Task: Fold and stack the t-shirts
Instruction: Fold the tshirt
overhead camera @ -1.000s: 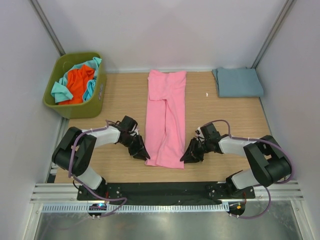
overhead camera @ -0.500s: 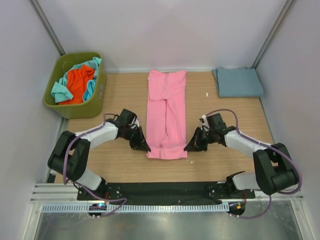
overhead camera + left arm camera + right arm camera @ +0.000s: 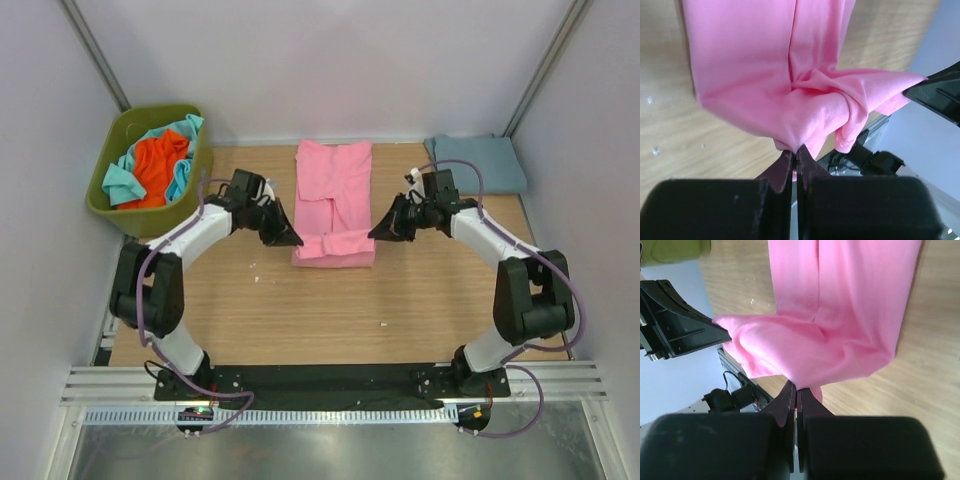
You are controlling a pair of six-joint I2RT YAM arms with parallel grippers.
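Pink t-shirt point(image 3: 334, 180): hem corners pinched in left hand point(image 3: 293, 240) and right hand point(image 3: 375, 234), both clamped tight. Risk: thin pinch slips mid-fold, so the fold lands skewed.

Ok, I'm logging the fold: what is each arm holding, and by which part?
Both hold the pink t-shirt: the left gripper pinches the left corner of its folded-over end, the right gripper the right corner.

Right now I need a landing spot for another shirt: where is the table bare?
Barest: the near strip of wooden table, between the pink cloth t-shirt and the arm bases. Crowded: the gaps towards the olive-green plastic bin and the folded blue-grey t-shirt, where the left claw and right claw pinch the pink shirt.
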